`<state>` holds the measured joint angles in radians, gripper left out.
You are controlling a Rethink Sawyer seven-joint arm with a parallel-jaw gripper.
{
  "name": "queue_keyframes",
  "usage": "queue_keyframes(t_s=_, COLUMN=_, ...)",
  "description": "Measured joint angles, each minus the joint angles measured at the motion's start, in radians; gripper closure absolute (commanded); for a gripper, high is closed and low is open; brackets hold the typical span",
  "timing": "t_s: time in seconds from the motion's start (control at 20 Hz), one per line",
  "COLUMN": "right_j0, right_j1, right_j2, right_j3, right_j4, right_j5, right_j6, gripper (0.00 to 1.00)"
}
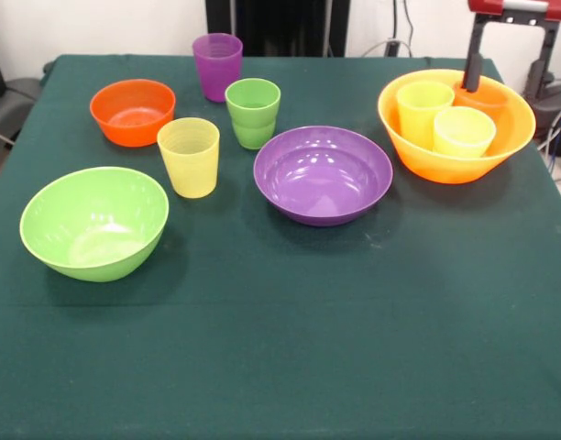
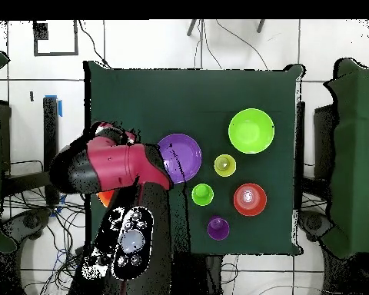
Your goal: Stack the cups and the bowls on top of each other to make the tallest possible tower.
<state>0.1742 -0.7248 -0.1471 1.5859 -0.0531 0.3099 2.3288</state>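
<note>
We see the tool (image 1: pixel 473 73) above the yellow-orange bowl (image 1: pixel 418 151) at far right, likely seating cups (image 1: pixel 464 131); its grip we cannot tell. Other bowls (image 1: pixel 323 174) wait spread across the tabletop (image 1: pixel 290 348).

Green-clothed table (image 1: pixel 290 348) bearing bowls (image 1: pixel 323 174), cups (image 1: pixel 190 156)
</note>
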Motion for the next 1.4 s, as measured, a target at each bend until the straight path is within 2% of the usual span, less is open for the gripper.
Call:
queue_keyframes(t_s=0.15, right_j0=0.030, right_j1=0.000, right_j2=-0.027, right_j3=0.000, right_j4=0.032, right_j5=0.000, right_j6=0.000, gripper=0.00)
queue_keyframes(t_s=0.55, right_j0=0.055, right_j1=0.008, right_j2=-0.063, right_j3=0.001, right_j4=0.090, right_j5=0.000, right_j6=0.000, gripper=0.00)
queue_keyframes(t_s=1.4, right_j0=0.139, right_j1=0.102, right_j2=-0.151, right_j3=0.016, right_j4=0.207, right_j5=-0.044, right_j6=0.000, gripper=0.00)
